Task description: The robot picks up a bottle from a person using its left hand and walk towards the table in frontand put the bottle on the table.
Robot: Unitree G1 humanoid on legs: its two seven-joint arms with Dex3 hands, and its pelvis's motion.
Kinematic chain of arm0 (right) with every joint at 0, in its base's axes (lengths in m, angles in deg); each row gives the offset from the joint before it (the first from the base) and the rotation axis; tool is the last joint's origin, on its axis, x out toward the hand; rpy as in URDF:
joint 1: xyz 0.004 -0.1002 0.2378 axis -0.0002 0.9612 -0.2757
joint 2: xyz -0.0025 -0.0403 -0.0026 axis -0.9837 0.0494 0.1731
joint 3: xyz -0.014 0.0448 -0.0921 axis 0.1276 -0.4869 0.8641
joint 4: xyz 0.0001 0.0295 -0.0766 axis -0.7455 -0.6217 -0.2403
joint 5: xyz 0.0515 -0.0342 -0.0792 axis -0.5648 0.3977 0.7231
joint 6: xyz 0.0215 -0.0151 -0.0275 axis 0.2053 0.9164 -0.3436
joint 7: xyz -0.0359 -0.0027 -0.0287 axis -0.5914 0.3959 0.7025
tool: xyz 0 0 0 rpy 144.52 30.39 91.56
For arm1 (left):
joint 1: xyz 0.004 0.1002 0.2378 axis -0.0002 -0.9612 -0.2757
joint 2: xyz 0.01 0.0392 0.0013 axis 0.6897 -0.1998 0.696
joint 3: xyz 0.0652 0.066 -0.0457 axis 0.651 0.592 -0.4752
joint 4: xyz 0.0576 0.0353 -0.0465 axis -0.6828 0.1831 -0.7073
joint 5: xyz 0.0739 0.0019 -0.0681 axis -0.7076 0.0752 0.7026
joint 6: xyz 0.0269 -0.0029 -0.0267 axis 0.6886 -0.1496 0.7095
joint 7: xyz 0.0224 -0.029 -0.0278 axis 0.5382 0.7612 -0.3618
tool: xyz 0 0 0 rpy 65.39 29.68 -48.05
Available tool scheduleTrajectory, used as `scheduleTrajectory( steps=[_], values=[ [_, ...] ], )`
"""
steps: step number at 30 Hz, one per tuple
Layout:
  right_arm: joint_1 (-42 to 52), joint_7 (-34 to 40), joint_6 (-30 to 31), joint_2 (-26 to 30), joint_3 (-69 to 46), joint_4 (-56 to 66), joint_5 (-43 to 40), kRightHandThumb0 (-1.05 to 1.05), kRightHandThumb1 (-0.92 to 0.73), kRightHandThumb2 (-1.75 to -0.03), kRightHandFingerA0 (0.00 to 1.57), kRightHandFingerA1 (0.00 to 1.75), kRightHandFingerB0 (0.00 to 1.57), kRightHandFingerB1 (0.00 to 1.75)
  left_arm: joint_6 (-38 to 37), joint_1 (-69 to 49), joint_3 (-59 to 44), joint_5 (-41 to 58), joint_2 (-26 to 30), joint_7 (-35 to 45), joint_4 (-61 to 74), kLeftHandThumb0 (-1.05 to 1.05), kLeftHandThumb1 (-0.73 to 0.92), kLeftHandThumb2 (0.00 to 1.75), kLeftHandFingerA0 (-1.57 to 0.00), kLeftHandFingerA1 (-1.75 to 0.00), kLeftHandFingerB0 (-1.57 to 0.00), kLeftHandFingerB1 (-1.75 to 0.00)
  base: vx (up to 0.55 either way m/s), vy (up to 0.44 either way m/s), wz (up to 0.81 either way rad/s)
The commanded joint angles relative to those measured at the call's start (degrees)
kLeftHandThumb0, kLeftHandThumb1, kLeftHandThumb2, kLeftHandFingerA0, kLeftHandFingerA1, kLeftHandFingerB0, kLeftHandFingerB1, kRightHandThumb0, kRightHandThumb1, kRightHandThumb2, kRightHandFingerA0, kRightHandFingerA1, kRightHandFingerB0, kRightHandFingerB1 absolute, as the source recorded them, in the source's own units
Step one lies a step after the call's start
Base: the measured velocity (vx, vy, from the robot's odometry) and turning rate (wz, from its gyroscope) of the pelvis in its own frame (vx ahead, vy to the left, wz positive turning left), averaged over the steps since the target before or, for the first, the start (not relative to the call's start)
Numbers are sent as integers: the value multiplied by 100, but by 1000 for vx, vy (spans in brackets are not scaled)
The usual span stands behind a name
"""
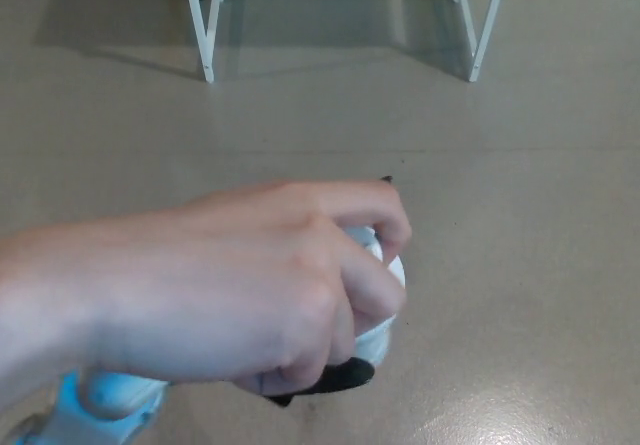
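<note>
Handover looks unfinished to me: the small white plastic bottle (376,343) sits wrapped in a person's hand (230,295) above the bare tan floor (520,215). Only 1 sliver of the robot's black left hand (322,379) shows beneath it, so I cannot tell whether that hand is open or closed, and the right hand is out of sight. My worry is a drop: if the person lets go before the grasp is firm, the bottle falls well short of the white-legged bench (200,25) ahead.
</note>
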Motion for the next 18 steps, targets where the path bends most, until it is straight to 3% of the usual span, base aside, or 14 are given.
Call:
scheduleTrajectory(
  steps=[1, 2, 3, 4, 5, 8, 9, 10, 11, 12, 16, 17, 18],
  values=[
    [-31, 43, 56, 75, 23, -24, 53, -29, -62, -59, 70, 42, 51, 37, 281, 209, 211, -722, -103, -233, -211, -84, 44, 74, 0, -15, 0, 0, 0, 0, 0],
    [-57, 50, 67, 68, 15, -32, 43, -29, -61, -58, 72, 43, 53, 38, 386, 284, 308, -887, -153, -269, -243, -79, 42, 73, -1, -30, 0, 0, 0, 0, 0],
    [-95, 60, 82, 57, 2, -44, 29, -29, -61, -58, 72, 43, 53, 38, 542, 394, 453, -1121, -219, -324, -288, -79, 42, 73, -1, -30, 0, 0, 0, 0, 0],
    [-138, 83, 106, 50, 16, -46, 45, -29, -61, -58, 74, 43, 54, 38, 576, 477, 546, -1282, -269, -387, -370, -55, 54, 57, -1, -52, 0, 0, 0, 0, 0],
    [-156, 91, 112, 48, 32, -44, 61, -29, -61, -58, 73, 43, 54, 38, 627, 526, 626, -1418, -307, -437, -415, -52, 45, 73, -4, -59, 0, 0, 0, 0, 0],
    [-159, 91, 107, 51, 48, -44, 73, -29, -61, -58, 73, 43, 54, 38, 696, 550, 691, -1536, -340, -475, -431, -52, 45, 73, -4, -59, 0, 0, 0, 0, 0],
    [-180, 73, 77, 74, 87, -39, 112, -30, -61, -58, 72, 43, 54, 38, 640, 560, 928, -2039, -410, -799, -608, -17, 86, 66, -95, -143, -6, -41, 0, 0, 0],
    [-189, 66, 64, 84, 104, -38, 128, -30, -61, -58, 72, 43, 54, 38, 617, 563, 1030, -2262, -444, -939, -685, -17, 86, 66, -95, -143, -6, -41, 0, 0, 0],
    [-191, 71, 84, 88, 105, -48, 129, -30, -61, -58, 72, 43, 53, 38, 659, 546, 1068, -2317, -440, -936, -681, -15, 92, 73, -106, -140, -26, -60, 0, 0, 0],
    [-187, 68, 93, 90, 106, -49, 128, -30, -60, -58, 72, 43, 54, 38, 686, 499, 1085, -2341, -443, -947, -653, -10, 92, 82, -126, -155, -54, -107, 0, 0, 0],
    [-183, 61, 100, 92, 108, -50, 128, -30, -60, -58, 72, 43, 54, 38, 734, 425, 1113, -2418, -473, -980, -614, -10, 92, 82, -126, -155, -54, -107, 0, 0, 0],
    [-220, 48, 107, 95, 119, -47, 139, -30, -60, -58, 74, 43, 56, 38, 270, 215, 973, -2226, -623, -1361, -698, -11, 92, 87, -111, -175, -52, -175, 0, 0, 0],
    [-236, 43, 110, 96, 124, -47, 144, -30, -60, -58, 74, 43, 56, 38, 66, 120, 909, -2159, -698, -1525, -738, -11, 92, 87, -111, -175, -52, -175, 0, 0, 0]
  ],
)
